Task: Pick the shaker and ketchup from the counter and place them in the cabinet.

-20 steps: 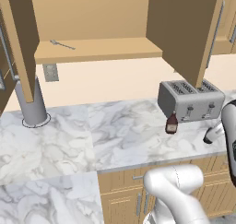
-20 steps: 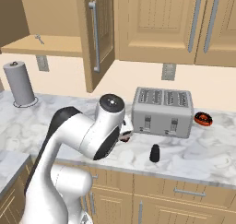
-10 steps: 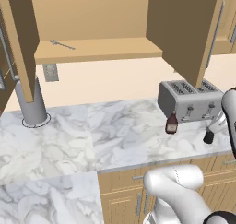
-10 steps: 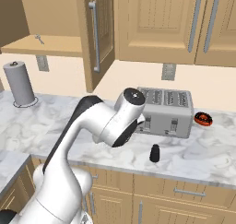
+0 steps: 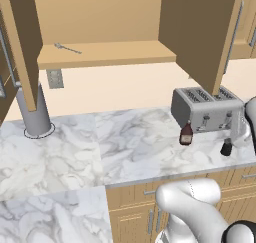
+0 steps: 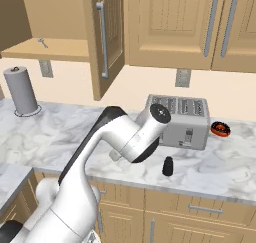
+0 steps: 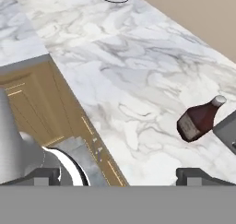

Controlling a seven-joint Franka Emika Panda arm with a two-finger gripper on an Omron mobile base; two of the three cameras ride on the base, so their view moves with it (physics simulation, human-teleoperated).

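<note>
The ketchup (image 5: 186,133), a slim dark reddish-brown bottle, stands on the marble counter just in front of the toaster's left end. In the hand view the ketchup (image 7: 200,119) lies up and to the right of my fingertips (image 7: 198,176), well apart from them. The shaker (image 5: 226,147), squat and black, stands right of the bottle, in front of the toaster; in the right base view the shaker (image 6: 168,166) is just right of my arm. My gripper (image 7: 120,177) is open with nothing between its fingers. The cabinet (image 5: 100,54) stands open above the counter, its shelf bare but for a small metal utensil.
A silver toaster (image 5: 202,107) stands against the wall behind both items. The open cabinet door (image 6: 105,37) hangs above the counter near it. A grey paper-towel holder (image 5: 34,114) stands at the far left. A small red-orange object (image 6: 220,129) lies right of the toaster. The counter's front edge (image 7: 69,103) runs below the hand.
My arm has swung to the right, toward the toaster and the two items. The bottle and the shaker have stayed where they were. The jaws have stayed open.
</note>
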